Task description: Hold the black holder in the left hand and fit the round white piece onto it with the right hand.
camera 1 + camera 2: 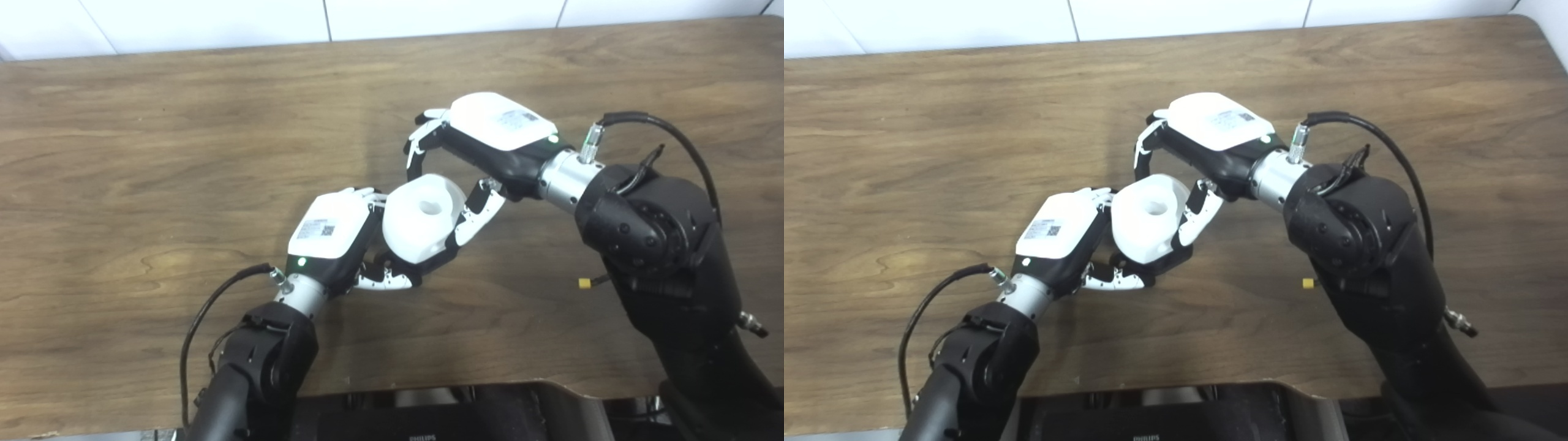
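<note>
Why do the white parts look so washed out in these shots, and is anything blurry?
Left eye view: glare bleaches the right hand back and the round white piece, erasing surface detail. Right eye view: the same overexposure, with a soft shadow on the table beneath the left hand. Both views are slightly soft overall, without motion streaks.

a brown wooden table (153, 153) with nothing visibly resting directly on it

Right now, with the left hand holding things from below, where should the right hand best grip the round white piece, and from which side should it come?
Probably by its curved outer wall, coming from above and from the right. The round white piece faces up with a central hole, so the top gives little to pinch. The left hand covers its left and lower sides. The right hand already arches over it, its thumb along the free right side.
</note>
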